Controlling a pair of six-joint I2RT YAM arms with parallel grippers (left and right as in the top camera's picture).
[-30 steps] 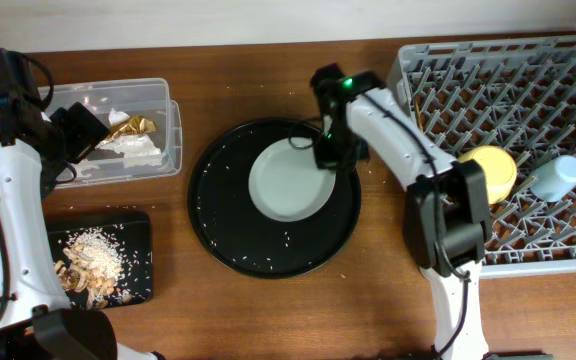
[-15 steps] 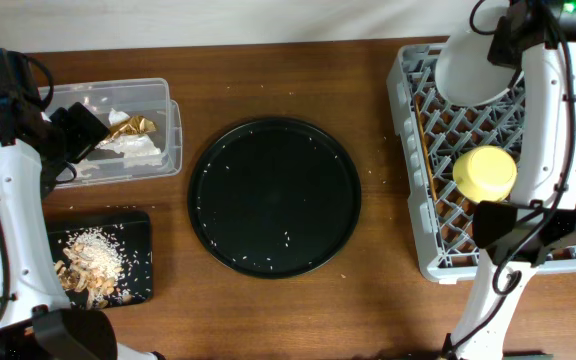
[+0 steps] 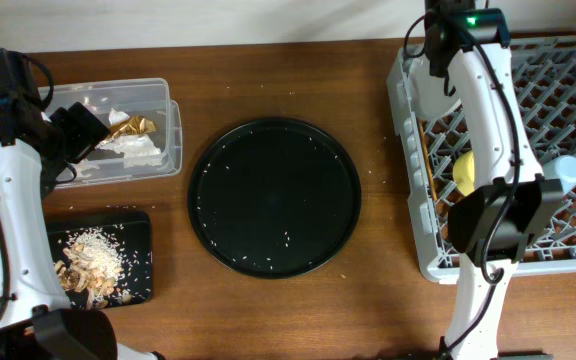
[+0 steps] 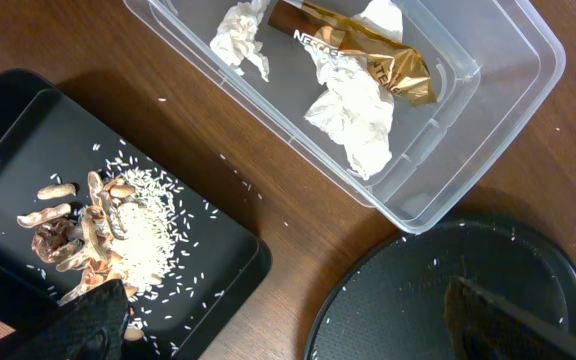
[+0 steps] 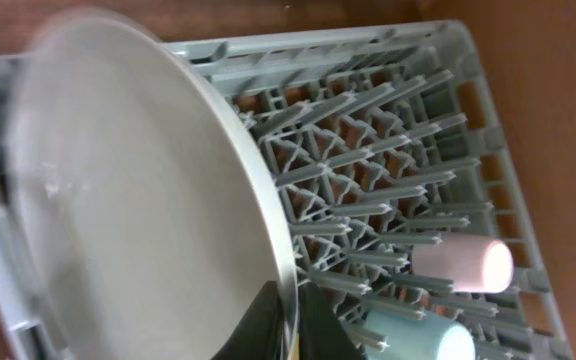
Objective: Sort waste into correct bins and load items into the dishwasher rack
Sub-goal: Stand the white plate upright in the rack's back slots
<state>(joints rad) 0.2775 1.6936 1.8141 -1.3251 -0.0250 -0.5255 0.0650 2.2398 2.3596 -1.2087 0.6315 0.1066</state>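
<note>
Mid-loading, our right hand (image 5: pixel 290 325), clamped on the rim of the pale grey-green round plate (image 5: pixel 138 200), holds it on edge over the far left corner of the large grey pegged plastic crate (image 5: pixel 388 180); next, we judge, it must settle between pegs, then release.

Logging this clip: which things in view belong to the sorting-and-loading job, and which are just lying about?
Job: grey-green plate in the right tool, dishwasher rack, yellow bowl, pale blue cup, pink cup, clear tub, gold wrapper, napkins, flat black tray, food scraps.
Lying about: large round black tray with stray grains, wooden table.
</note>
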